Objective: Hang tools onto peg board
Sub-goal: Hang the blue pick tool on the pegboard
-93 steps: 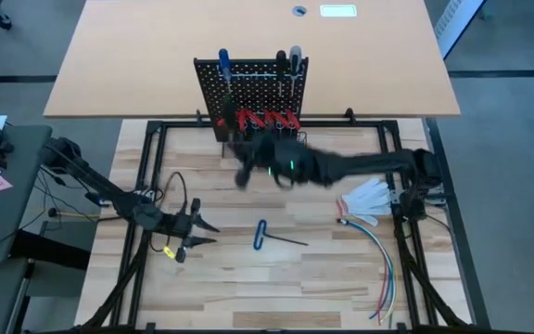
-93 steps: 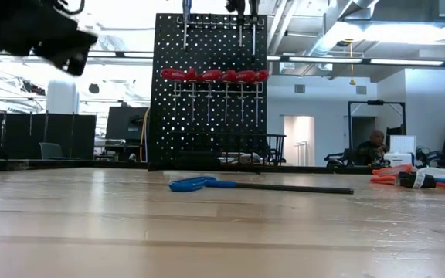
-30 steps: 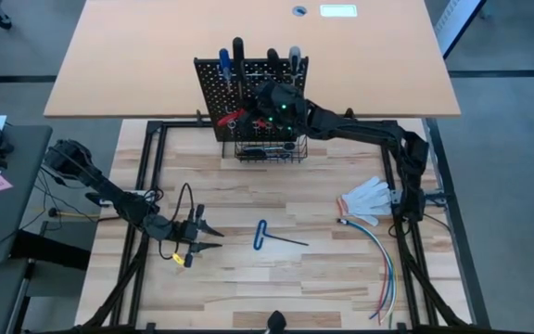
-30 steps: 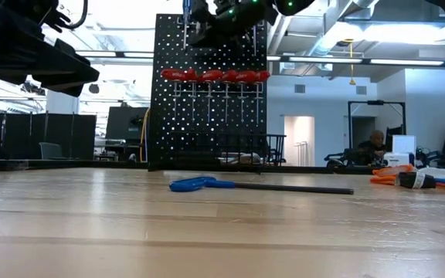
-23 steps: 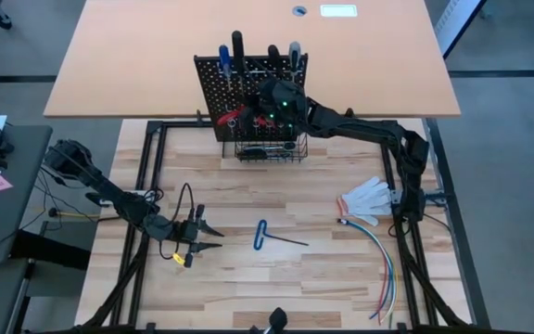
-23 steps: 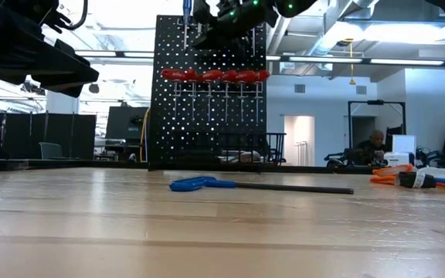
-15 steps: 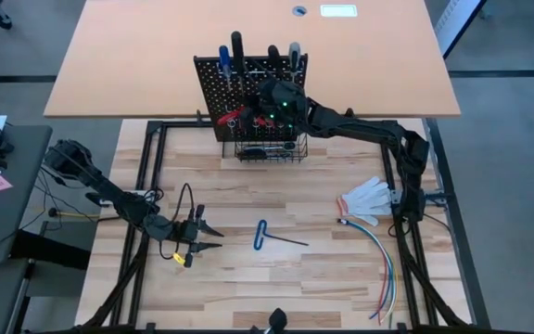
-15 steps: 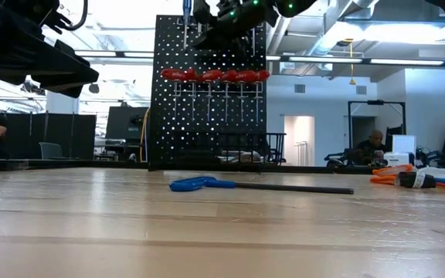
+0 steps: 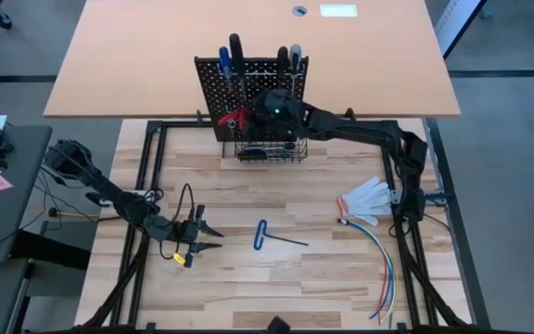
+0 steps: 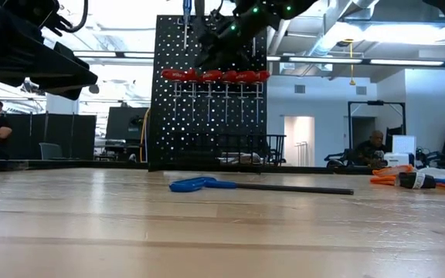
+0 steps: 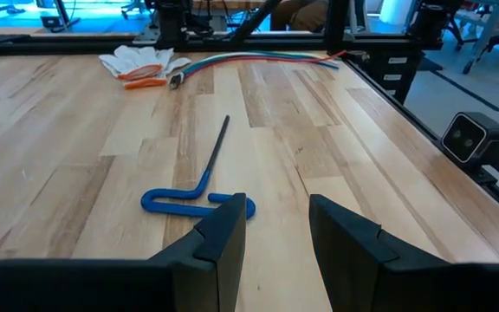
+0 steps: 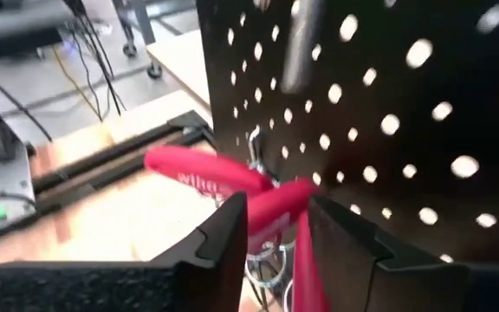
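Right gripper at peg board face, far counter edge, fingers parted beside red-handled pliers, grasping nothing visible. Left gripper near left counter edge, released, low over bare wood. Screwdrivers in top row: four, handles up. Red handles along middle row: count uncertain, arm overlapping. Wire basket at board base: contents hard to make out. Blue-handled hex key: one, flat, mid-counter, open room around. Glove and wire bundle near right edge.
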Controlling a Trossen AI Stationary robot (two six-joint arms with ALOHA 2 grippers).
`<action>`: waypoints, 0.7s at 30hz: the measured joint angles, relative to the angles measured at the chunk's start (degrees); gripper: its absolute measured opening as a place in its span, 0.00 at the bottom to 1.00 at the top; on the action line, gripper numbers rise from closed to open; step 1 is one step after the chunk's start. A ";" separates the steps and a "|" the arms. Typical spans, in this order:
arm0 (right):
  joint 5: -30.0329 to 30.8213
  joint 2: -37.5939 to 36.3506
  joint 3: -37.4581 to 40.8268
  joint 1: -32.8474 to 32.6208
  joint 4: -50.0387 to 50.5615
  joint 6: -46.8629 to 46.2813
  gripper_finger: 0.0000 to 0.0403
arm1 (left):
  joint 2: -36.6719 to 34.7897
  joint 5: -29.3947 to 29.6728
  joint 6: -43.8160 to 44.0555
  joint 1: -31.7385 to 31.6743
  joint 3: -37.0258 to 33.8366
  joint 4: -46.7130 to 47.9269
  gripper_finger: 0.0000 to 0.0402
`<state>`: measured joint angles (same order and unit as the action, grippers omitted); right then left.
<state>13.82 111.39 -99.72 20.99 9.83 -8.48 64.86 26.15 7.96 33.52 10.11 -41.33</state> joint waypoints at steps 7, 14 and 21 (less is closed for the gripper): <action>-0.02 -0.76 -0.11 -1.12 4.70 1.52 0.34 | 0.00 0.00 0.24 0.00 0.01 0.02 0.30; -0.02 -2.52 -0.15 -2.31 8.14 2.99 0.32 | -0.02 0.00 0.24 0.00 0.02 0.03 0.30; -0.48 -3.89 -0.11 -5.44 6.55 9.14 0.27 | -0.02 0.02 0.22 0.00 0.02 -0.12 0.30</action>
<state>13.34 107.51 -99.83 15.55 16.39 0.65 64.84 26.17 8.19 33.52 10.13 -41.45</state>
